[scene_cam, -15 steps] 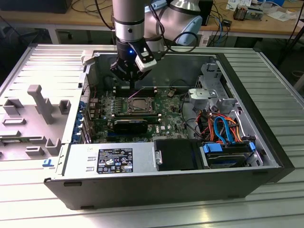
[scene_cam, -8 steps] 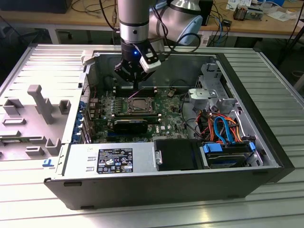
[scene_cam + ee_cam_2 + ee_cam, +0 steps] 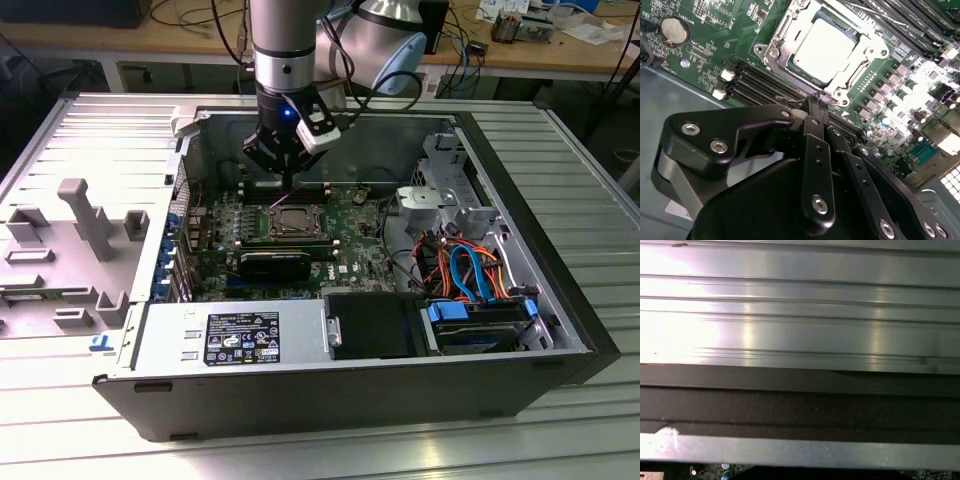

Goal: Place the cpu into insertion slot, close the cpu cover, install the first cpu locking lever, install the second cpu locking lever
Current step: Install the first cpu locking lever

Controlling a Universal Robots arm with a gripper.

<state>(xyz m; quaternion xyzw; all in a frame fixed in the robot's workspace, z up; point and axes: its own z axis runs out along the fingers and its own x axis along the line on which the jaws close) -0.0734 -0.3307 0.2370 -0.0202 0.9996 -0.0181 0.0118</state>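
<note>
The cpu (image 3: pixel 827 47) lies flat in the insertion slot (image 3: pixel 771 53), its silvery top facing up. The cpu cover (image 3: pixel 790 30) is down, framing the chip through its window. In the second wrist view my gripper (image 3: pixel 815 102) is shut, black fingers (image 3: pixel 816 150) pressed together, with the tips at the socket's edge beside the memory slots. A thin wire lever end runs by the tips; I cannot tell whether they touch it. In the exterior view the gripper (image 3: pixel 287 185) hangs just behind the socket and cpu (image 3: pixel 291 222) on the green board.
Long black memory slots (image 3: pixel 760 82) and a coin battery (image 3: pixel 675 30) flank the socket. The open case holds a black drive box (image 3: pixel 370 325), a power supply (image 3: pixel 230 335) and bundled cables (image 3: pixel 470 270). A grey fixture (image 3: pixel 80 220) stands at the exterior view's left. The case wall (image 3: pixel 800 395) meets the ridged table (image 3: pixel 800 305).
</note>
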